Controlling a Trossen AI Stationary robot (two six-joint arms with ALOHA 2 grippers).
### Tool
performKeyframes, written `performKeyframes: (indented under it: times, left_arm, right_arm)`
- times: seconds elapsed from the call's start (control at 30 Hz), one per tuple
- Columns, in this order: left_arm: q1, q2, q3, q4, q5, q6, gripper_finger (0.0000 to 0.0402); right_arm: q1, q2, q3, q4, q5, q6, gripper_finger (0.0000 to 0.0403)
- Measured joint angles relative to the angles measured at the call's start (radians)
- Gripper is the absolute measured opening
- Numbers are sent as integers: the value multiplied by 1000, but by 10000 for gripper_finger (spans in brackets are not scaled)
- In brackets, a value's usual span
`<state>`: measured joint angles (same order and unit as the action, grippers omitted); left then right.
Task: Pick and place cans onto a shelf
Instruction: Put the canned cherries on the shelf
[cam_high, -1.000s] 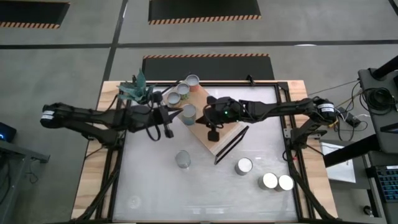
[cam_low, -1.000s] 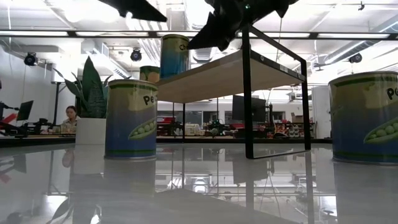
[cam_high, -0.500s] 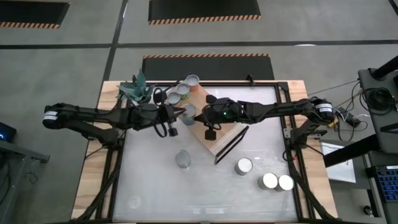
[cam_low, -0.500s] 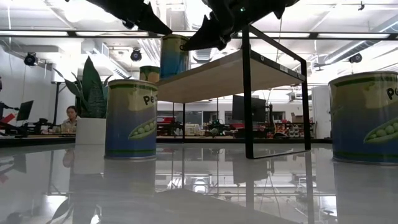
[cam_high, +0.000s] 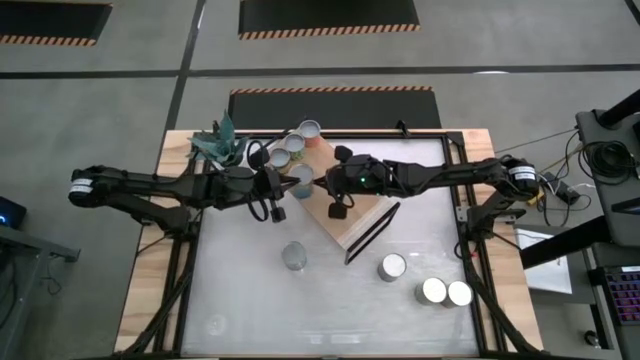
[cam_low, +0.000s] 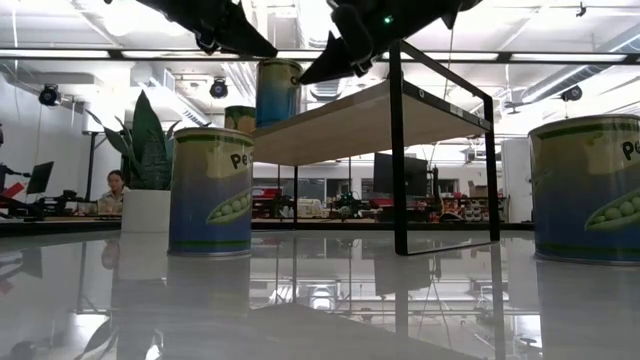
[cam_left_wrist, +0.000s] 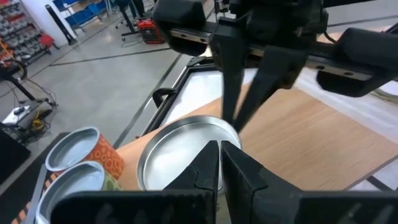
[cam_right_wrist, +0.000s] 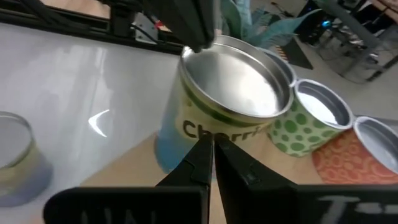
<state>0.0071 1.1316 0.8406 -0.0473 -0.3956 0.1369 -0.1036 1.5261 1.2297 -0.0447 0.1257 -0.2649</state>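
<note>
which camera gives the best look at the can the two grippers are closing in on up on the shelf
The right wrist view: the can fills it, label and open rim clear. The left wrist view shows only its top, the high view a small disc, the low view its side.

In the high view the left gripper (cam_high: 281, 181) and right gripper (cam_high: 322, 184) are on either side of the blue can (cam_high: 301, 183) on the shelf (cam_high: 365, 213). In the low view the right-hand can (cam_low: 588, 187) is cut off by the picture's edge, and both arms are cropped at the top. The distant seated person (cam_low: 113, 190) is too small to make out.
</note>
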Motion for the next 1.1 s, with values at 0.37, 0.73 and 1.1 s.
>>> performKeyframes:
  times: [0.37,0.73,1.1]
  left_arm:
    - [-13,-122,2,-184,-57,-23,0]
    - [-36,-207,-80,-153,-97,-72,0]
    - [-49,-298,-148,-99,-98,-71,0]
  right_arm:
    - [-5,-45,86,-190,9,24,8]
    - [-17,77,438,-435,-124,89,8]
    - [-15,265,688,-611,-125,200,8]
